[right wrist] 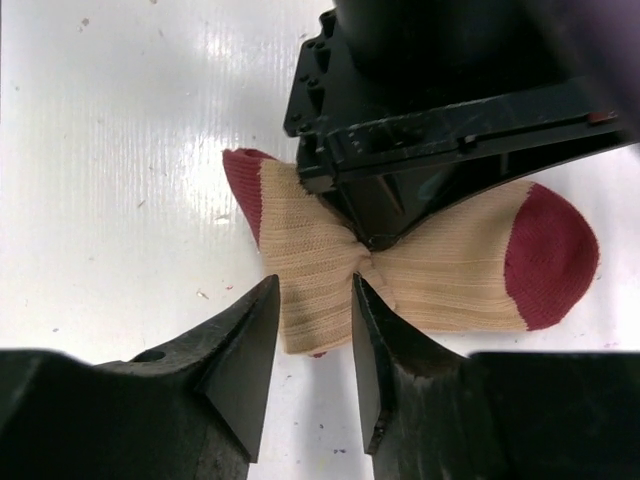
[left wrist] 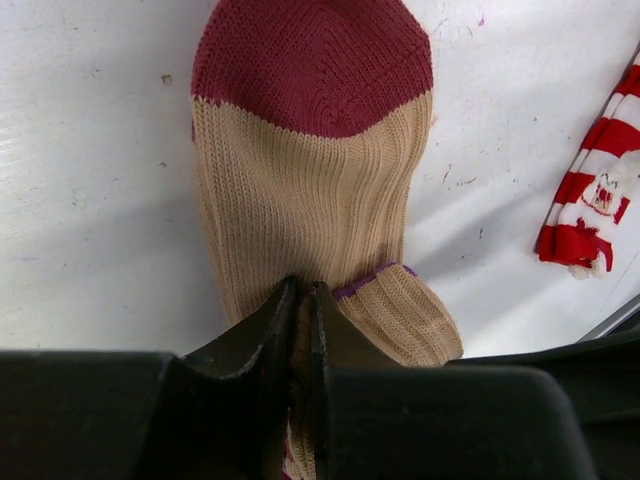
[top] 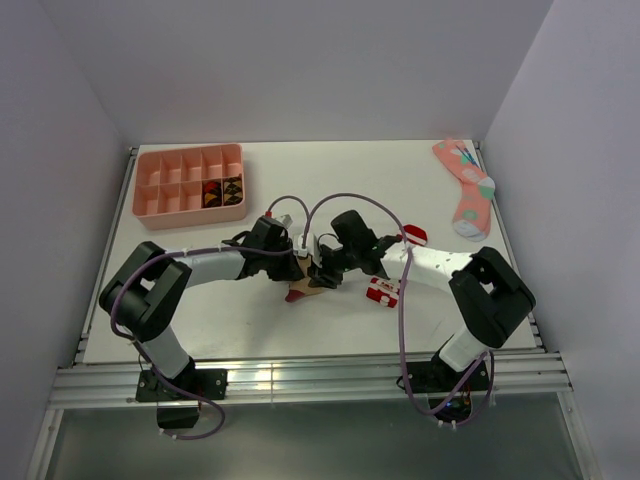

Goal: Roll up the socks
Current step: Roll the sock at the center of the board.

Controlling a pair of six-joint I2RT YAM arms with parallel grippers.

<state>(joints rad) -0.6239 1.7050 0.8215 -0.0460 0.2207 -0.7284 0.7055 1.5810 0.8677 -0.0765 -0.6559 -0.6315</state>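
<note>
The tan sock (left wrist: 310, 180) with a dark red toe lies flat on the white table, bunched at its middle. My left gripper (left wrist: 303, 288) is shut on that bunched fabric beside the purple-striped cuff (left wrist: 400, 305). In the right wrist view the tan sock (right wrist: 320, 255) is pinched into a bow-tie shape by the left gripper's fingers (right wrist: 375, 225). My right gripper (right wrist: 315, 282) is open, its jaws standing either side of the sock's near folded edge. Both grippers meet over the tan sock (top: 303, 291) at mid-table. The red-and-white striped sock (top: 383, 292) lies just to its right, also in the left wrist view (left wrist: 590, 200).
A pink sock with teal and grey pattern (top: 465, 185) lies at the back right corner. A pink compartment tray (top: 190, 151) stands at the back left with dark items in two cells. The right arm (top: 440, 265) reaches across above the striped sock.
</note>
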